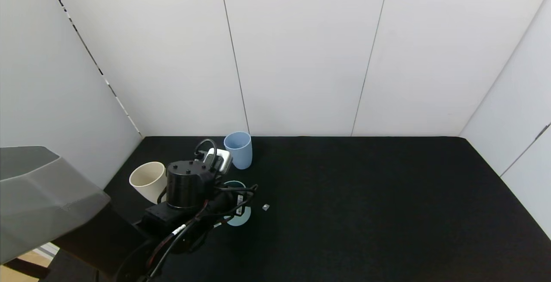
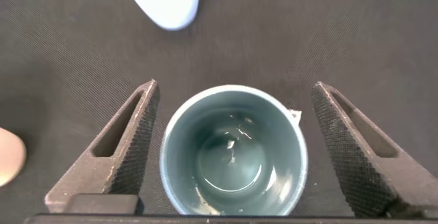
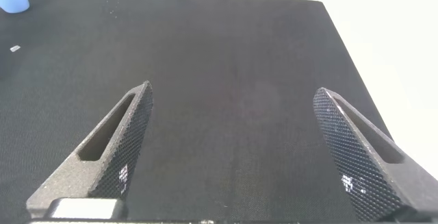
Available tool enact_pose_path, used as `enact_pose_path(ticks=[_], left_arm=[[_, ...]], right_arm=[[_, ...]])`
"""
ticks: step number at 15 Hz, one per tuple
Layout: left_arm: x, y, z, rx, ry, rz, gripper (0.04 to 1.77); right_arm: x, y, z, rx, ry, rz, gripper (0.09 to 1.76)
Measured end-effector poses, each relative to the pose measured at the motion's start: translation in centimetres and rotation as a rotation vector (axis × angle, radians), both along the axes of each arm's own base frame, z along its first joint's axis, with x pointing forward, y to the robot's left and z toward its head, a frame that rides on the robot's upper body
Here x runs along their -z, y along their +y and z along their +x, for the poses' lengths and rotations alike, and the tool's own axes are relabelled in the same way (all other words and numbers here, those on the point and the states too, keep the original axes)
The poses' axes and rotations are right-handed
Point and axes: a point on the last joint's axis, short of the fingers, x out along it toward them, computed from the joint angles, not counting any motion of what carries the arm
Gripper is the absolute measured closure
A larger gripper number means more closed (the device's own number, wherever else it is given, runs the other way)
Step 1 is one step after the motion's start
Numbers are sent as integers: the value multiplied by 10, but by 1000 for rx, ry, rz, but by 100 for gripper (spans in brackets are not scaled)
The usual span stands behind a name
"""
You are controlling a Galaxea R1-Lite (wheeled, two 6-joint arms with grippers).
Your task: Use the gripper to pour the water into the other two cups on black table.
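1. The teal cup (image 2: 233, 152) stands upright on the black desk (image 1: 366, 213) toward your near left, between the fingers of the left end effector (image 2: 233, 145), with only a thin film of water at its bottom
2. Your left end effector is spread wide around that cup; both fingers (image 2: 133, 142) stand clear of its wall, so it holds nothing
3. The cream cup (image 1: 149, 181) sits to the left and the light blue cup (image 1: 238, 149) farther off, both upright and near the arm
4. Judged from this, the pouring looks finished; lift straight up so neither finger clips the rim, and watch the cables near the cream cup
5. Your right end effector (image 3: 233, 148) hangs over bare desk on the right, fingers wide apart and empty; leave it there
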Motion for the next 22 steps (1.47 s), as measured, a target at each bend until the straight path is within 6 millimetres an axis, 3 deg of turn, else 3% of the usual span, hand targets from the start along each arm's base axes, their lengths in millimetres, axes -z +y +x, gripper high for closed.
enact_pose_path(ticks=[10, 15, 22], left_arm=[[-59, 19, -34, -4, -32, -10, 13], [-93, 41, -77, -36, -51, -9, 12], [-102, 72, -138, -118, -67, 9, 10]], right_arm=[[0, 0, 0, 0, 0, 0, 14], [0, 0, 0, 0, 0, 0, 14], [0, 0, 0, 0, 0, 0, 14]])
